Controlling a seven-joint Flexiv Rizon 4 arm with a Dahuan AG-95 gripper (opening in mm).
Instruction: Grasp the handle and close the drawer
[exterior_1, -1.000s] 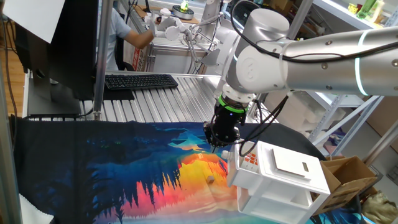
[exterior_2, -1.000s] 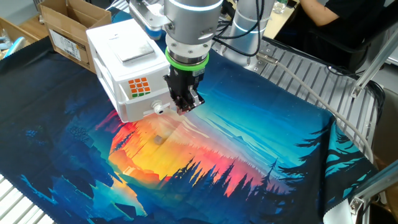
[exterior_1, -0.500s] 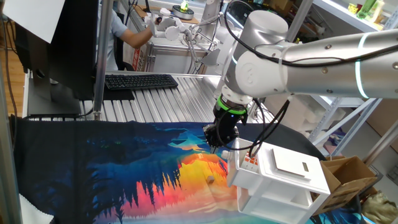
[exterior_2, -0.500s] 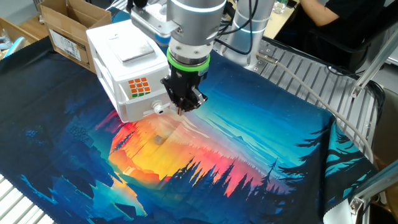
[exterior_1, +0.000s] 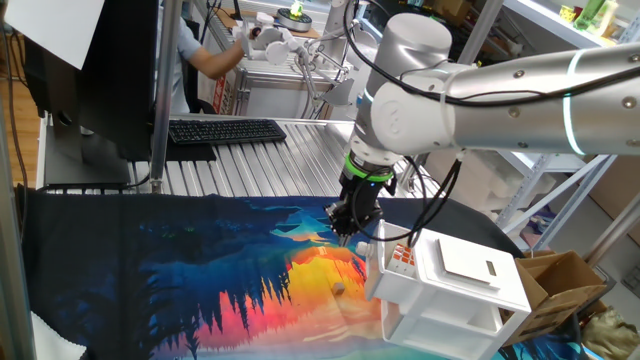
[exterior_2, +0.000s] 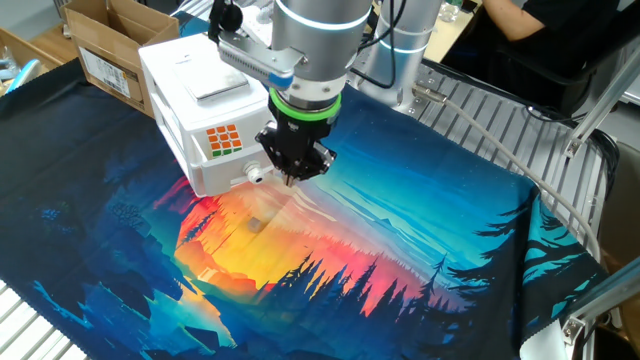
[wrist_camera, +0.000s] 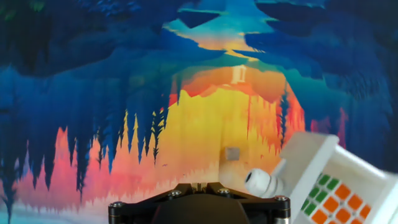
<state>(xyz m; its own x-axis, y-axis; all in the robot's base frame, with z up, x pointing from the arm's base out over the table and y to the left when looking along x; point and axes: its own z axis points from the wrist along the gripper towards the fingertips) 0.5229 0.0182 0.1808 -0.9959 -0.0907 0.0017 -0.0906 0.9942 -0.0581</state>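
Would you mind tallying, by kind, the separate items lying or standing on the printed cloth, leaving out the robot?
White drawer cabinet: 1
Small grey-brown block on the orange part of the cloth: 1
Total: 2

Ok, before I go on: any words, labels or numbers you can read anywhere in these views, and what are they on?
None can be read.
Cardboard box: a label shows on its side, print too small to read.
Keyboard: key legends too small to read.
Drawer: only orange and green squares, no text.
Cloth: a printed sunset forest scene, no words.
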